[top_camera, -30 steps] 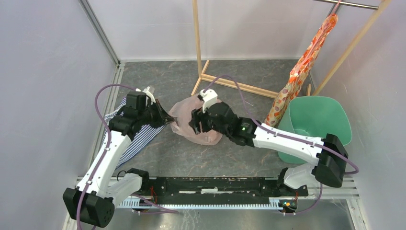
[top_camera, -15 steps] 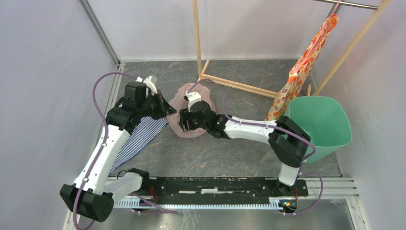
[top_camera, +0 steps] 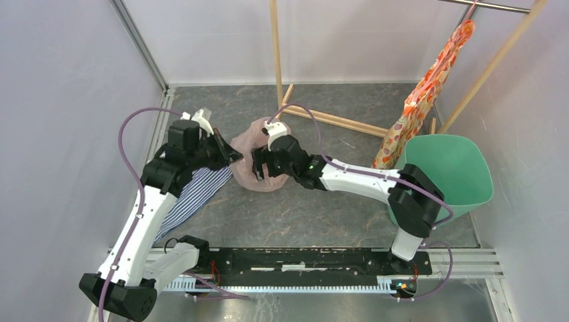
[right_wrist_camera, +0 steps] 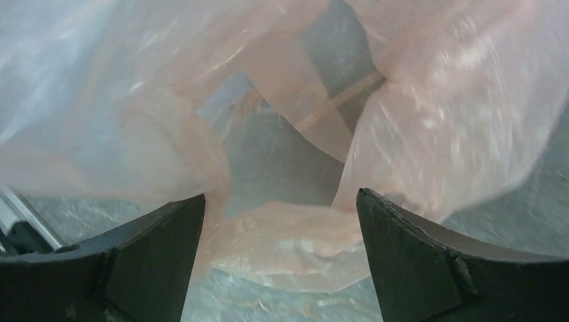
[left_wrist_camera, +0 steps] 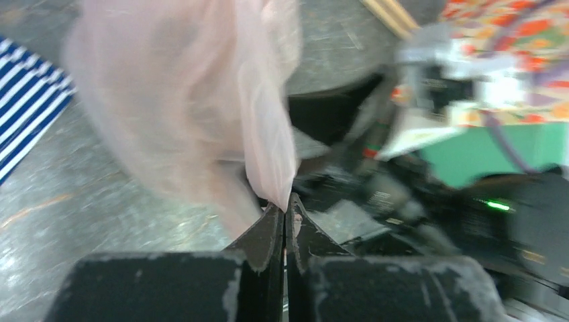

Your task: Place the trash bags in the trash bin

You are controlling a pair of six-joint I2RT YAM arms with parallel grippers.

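The pale-pink translucent trash bag [top_camera: 247,159] lies crumpled on the grey floor at mid-table. My left gripper [top_camera: 236,155] is shut on the bag's left edge; in the left wrist view a pink fold [left_wrist_camera: 268,144] comes out from between the closed tips of my left gripper [left_wrist_camera: 285,201]. My right gripper [top_camera: 259,171] hangs over the bag's right side with its jaws wide apart. In the right wrist view my right gripper [right_wrist_camera: 280,198] has loose bag plastic [right_wrist_camera: 282,241] lying between its open fingers, not pinched. The mint-green trash bin [top_camera: 448,176] stands at the far right.
A blue-white striped cloth [top_camera: 194,193] lies under the left arm. An orange floral bag [top_camera: 423,97] hangs from a wooden rack [top_camera: 276,64] behind the bin. Grey walls close in on the left, back and right.
My right arm sank toward the bag's right flank and its jaws opened wider over the bag. My left gripper, still pinching the bag, rose slightly, stretching the plastic.
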